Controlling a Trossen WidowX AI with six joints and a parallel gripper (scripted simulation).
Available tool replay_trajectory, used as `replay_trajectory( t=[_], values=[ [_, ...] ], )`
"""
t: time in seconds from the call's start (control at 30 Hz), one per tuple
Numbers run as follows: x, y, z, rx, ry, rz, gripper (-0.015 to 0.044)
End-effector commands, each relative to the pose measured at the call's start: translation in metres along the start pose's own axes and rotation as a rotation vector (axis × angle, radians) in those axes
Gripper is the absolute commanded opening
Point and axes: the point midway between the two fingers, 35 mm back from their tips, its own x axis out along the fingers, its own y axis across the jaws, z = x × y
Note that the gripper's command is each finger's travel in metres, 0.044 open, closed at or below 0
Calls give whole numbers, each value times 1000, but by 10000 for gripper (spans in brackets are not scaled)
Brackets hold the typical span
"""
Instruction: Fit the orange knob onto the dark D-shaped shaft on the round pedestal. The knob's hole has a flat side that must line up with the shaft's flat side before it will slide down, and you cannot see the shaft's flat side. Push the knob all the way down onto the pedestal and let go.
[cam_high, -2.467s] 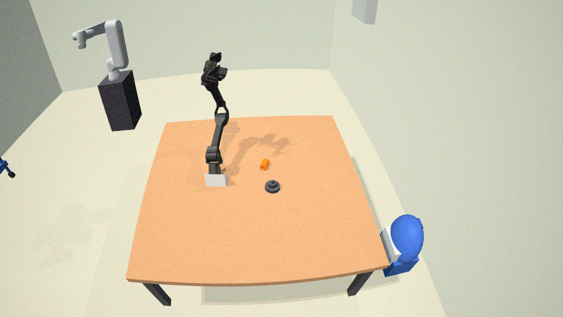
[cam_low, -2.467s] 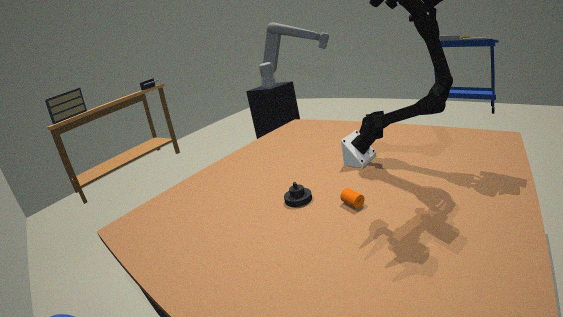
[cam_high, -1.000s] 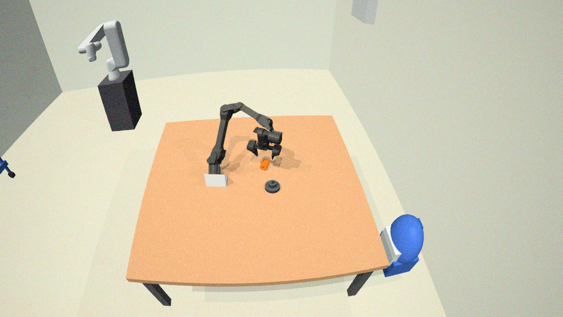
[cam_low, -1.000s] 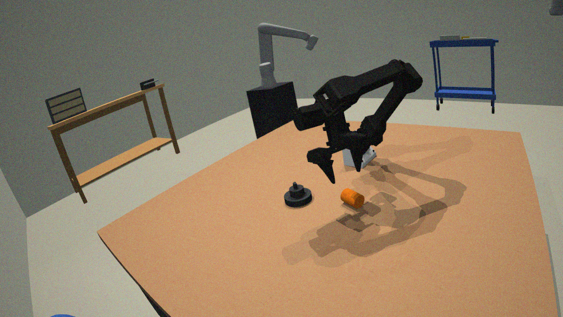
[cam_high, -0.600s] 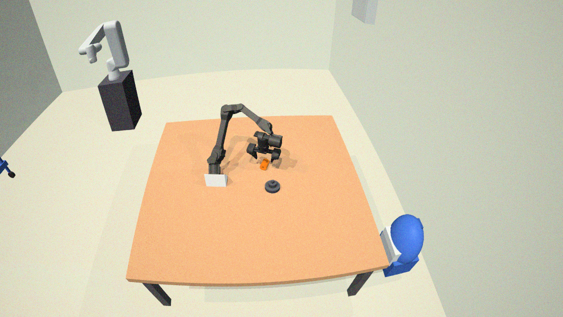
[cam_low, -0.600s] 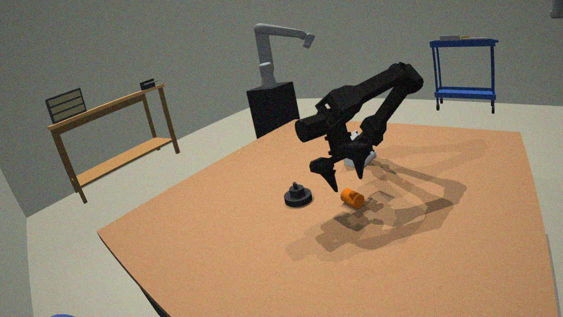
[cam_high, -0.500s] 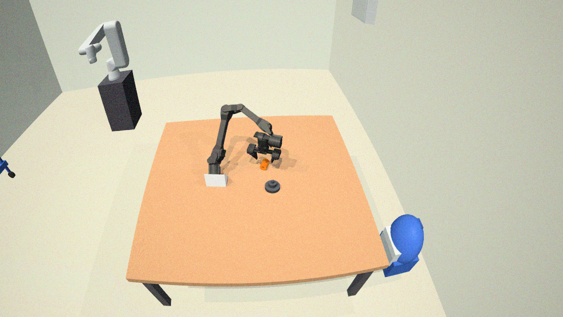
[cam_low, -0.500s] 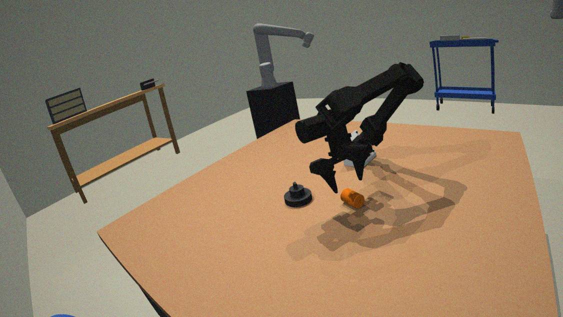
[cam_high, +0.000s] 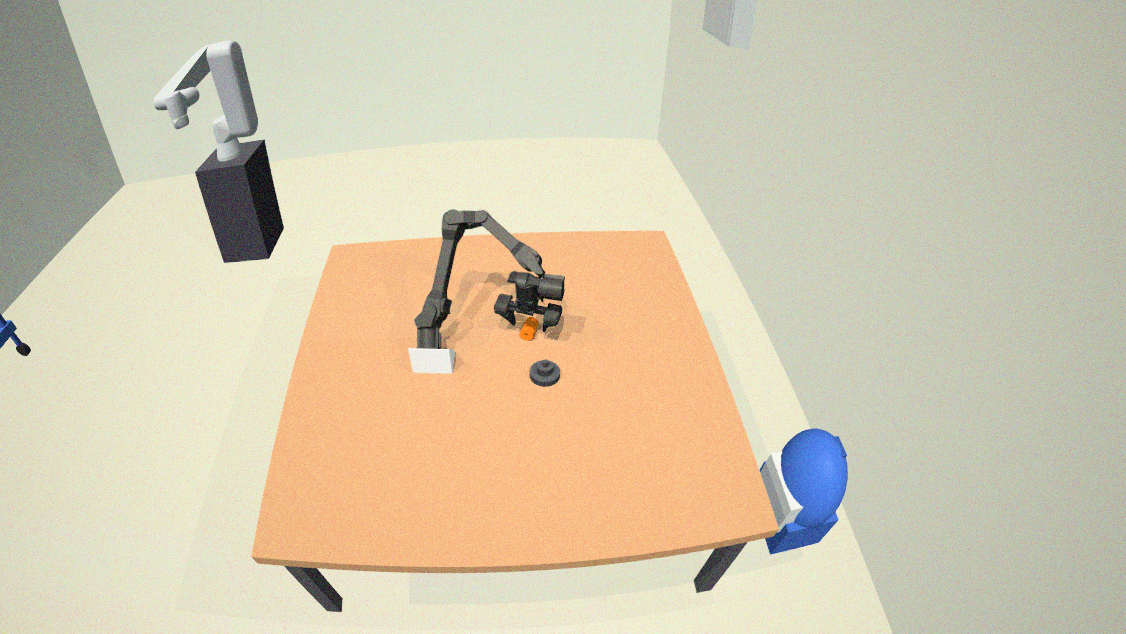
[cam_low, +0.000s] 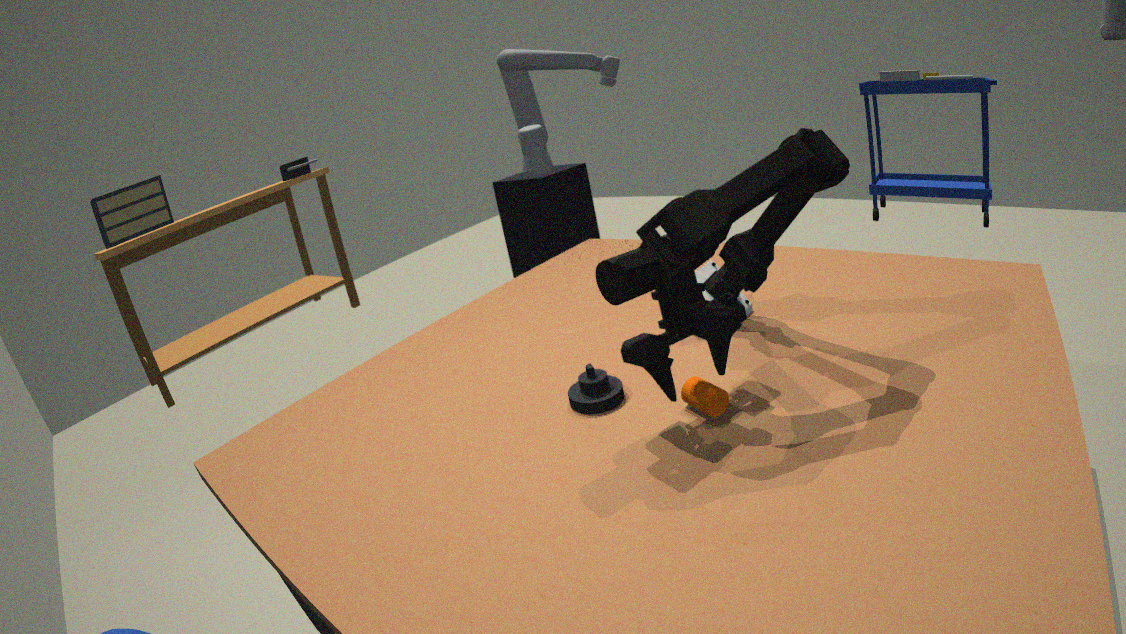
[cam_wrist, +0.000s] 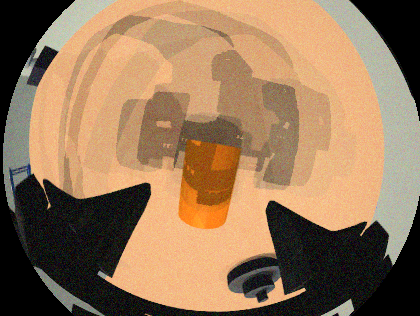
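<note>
The orange knob (cam_high: 527, 333) (cam_low: 706, 398) (cam_wrist: 204, 212) lies on its side on the table. My gripper (cam_high: 529, 324) (cam_low: 698, 386) (cam_wrist: 210, 200) is wide open, pointing down over the knob, with one finger on each side of it and nothing held. In the wrist view the knob shows between the two fingers, partly in the arm's shadow. The dark round pedestal (cam_high: 544, 379) (cam_low: 596, 402) (cam_wrist: 239, 278) stands upright near the knob, its shaft (cam_low: 589, 368) (cam_wrist: 261, 296) bare. In the wrist view the right finger overlaps the pedestal's edge. The shaft's flat side cannot be made out.
The wooden table (cam_high: 504, 472) (cam_low: 472, 472) carries my arm's white base (cam_high: 431, 360). A blue chair-like object (cam_high: 814, 476) stands at the table's right corner in the top view. Another arm on a black stand (cam_high: 240, 208) (cam_low: 547, 220) is away from the table.
</note>
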Motion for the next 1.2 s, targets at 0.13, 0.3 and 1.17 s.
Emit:
replay_trajectory(
  t=[0.13,0.3,1.17],
  values=[
    [13,2,-3,10,-6,4,440],
    [21,3,-4,10,-8,5,440],
    [22,3,-4,10,-8,5,193]
  ],
)
